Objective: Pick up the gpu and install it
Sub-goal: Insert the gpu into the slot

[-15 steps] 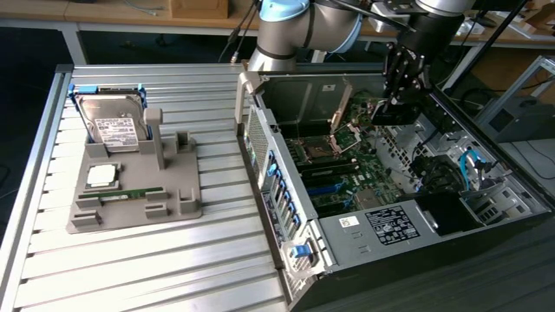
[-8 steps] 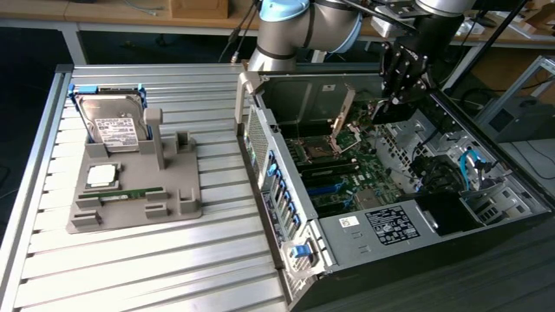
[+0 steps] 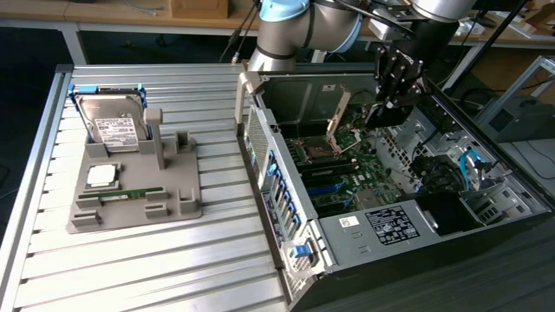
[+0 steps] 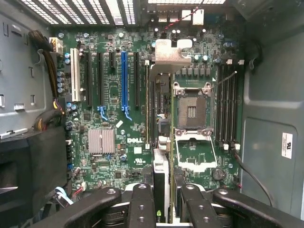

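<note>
My gripper [image 3: 392,97] reaches into the open computer case [image 3: 286,214] and is shut on the gpu [image 3: 386,116], a dark card hanging under the fingers above the green motherboard [image 3: 368,169]. In the wrist view the gpu [image 4: 160,180] is seen edge-on between the two black fingers [image 4: 142,204], and its silver end bracket [image 4: 167,51] points towards the case's vented rear wall. There the card lines up between the black expansion slots [image 4: 137,78] and the CPU socket [image 4: 192,111]. Whether its edge touches the board I cannot tell.
On the slatted table, at the exterior view's left, a grey fixture [image 3: 173,201] holds a hard drive [image 3: 113,123], a CPU [image 3: 103,174] and a RAM stick [image 3: 126,193]. On the motherboard are a blue slot [image 4: 124,80], a white slot [image 4: 74,80], a heatsink [image 4: 101,141] and cables [image 4: 47,71].
</note>
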### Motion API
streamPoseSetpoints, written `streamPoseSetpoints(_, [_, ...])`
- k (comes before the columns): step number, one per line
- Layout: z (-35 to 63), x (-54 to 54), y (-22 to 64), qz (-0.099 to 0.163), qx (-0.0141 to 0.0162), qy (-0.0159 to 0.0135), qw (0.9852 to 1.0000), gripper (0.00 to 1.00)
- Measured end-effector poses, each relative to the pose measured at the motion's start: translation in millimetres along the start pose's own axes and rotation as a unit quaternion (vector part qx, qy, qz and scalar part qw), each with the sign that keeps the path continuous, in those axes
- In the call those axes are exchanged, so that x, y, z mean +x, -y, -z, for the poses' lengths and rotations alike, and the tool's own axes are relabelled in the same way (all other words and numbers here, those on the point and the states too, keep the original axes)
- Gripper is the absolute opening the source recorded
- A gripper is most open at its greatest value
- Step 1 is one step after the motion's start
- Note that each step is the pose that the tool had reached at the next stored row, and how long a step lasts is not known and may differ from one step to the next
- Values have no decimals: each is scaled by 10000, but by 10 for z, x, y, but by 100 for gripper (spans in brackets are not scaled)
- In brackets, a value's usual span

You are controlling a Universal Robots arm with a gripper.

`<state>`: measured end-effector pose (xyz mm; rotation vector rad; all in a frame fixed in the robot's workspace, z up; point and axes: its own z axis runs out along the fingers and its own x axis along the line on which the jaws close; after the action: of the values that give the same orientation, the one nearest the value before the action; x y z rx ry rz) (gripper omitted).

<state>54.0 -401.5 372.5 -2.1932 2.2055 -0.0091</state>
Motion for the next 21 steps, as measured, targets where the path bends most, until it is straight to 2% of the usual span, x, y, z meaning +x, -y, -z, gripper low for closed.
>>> streamPoseSetpoints(21, [-40,12,-35,0,0,1,10000,27])
